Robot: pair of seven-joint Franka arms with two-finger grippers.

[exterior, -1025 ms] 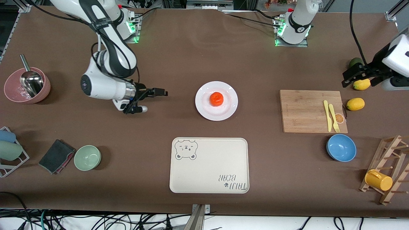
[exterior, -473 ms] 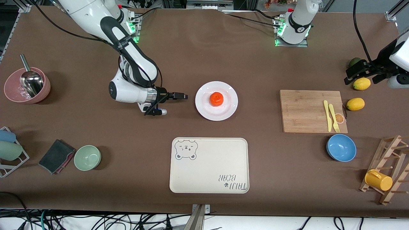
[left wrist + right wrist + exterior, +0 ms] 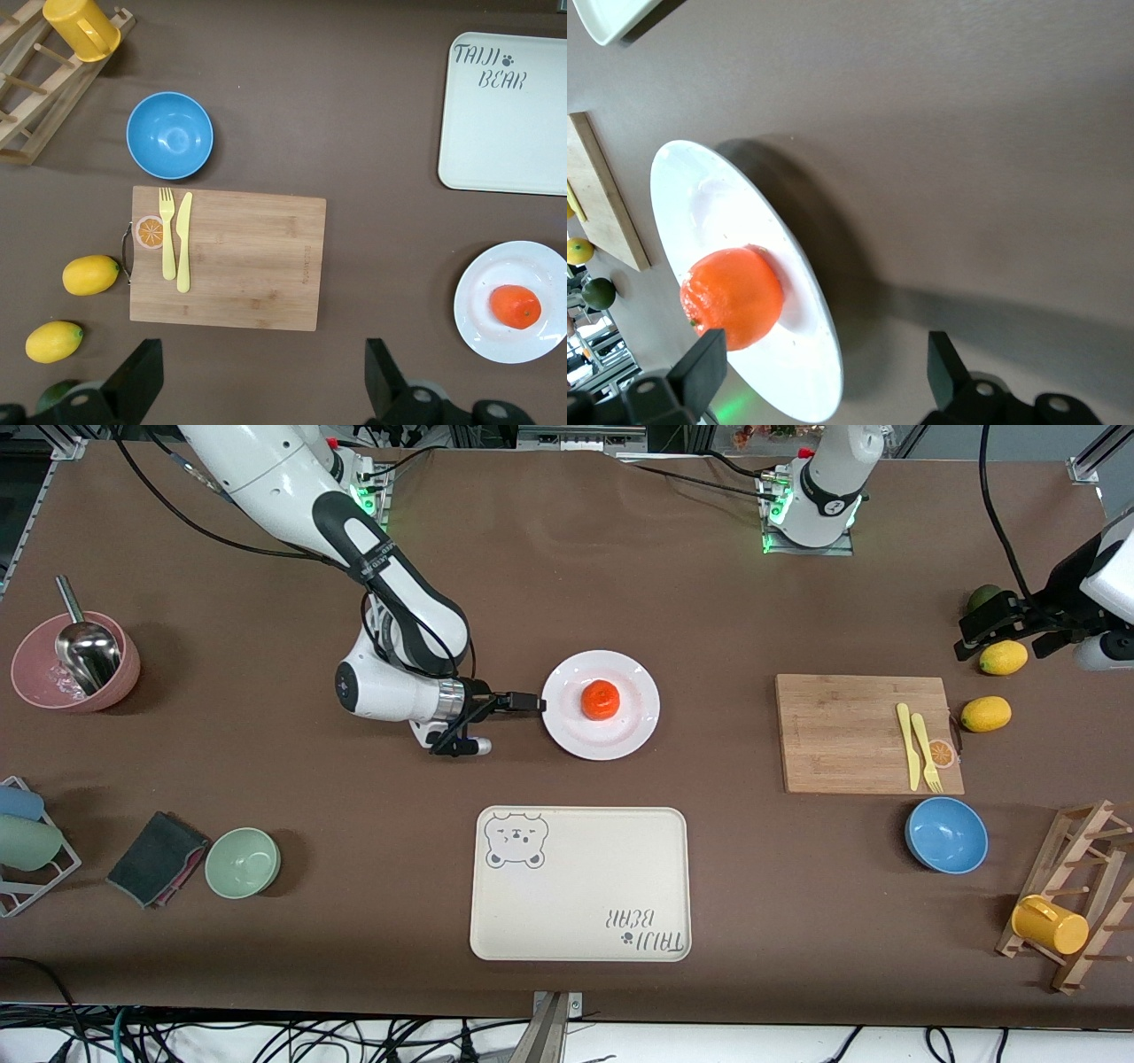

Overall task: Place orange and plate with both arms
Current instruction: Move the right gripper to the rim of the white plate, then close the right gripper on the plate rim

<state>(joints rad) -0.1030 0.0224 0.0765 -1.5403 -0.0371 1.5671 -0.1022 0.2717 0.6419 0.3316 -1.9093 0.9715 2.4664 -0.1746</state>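
Orange (image 3: 601,699) sits on plate (image 3: 638,740), mid-table. Right gripper (image 3: 528,702) low at plate's rim, jaws spread, empty. Left gripper (image 3: 1005,631) waits over lemons at table end, jaws spread. Plate stiff, glossy, likely slippery (breakable): pinch rim. Orange may roll.

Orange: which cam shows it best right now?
Right wrist view: the orange shows large and close up, sitting on the plate. Front view shows it whole but small; left wrist view has it small near the frame edge.
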